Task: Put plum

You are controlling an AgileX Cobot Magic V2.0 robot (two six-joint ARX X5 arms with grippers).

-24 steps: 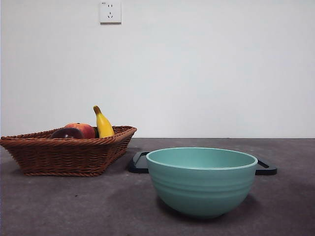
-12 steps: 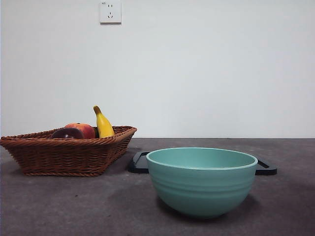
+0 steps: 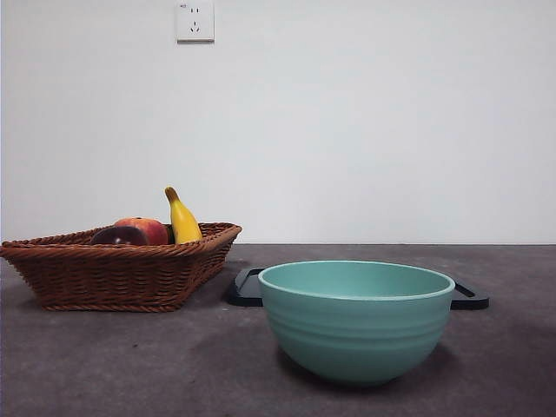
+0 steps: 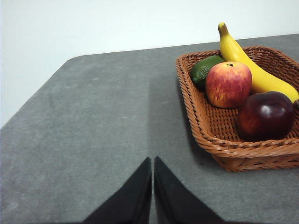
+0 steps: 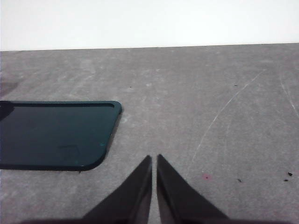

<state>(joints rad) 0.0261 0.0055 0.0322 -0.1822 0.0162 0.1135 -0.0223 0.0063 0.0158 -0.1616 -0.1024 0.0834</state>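
Note:
The plum (image 4: 265, 115), dark maroon and glossy, lies in the brown wicker basket (image 4: 205, 130) beside a red-and-yellow apple-like fruit (image 4: 228, 84), a banana (image 4: 247, 65) and a green fruit (image 4: 204, 70). In the front view the plum (image 3: 117, 235) just shows over the basket rim (image 3: 113, 269) at the left. My left gripper (image 4: 153, 161) is shut and empty above the bare table, apart from the basket. My right gripper (image 5: 154, 158) is shut and empty over the table near the dark tray (image 5: 56, 133).
A teal bowl (image 3: 356, 320) stands in the front middle of the table. The dark flat tray (image 3: 469, 297) lies behind it. A white wall with a socket (image 3: 195, 21) is behind the table.

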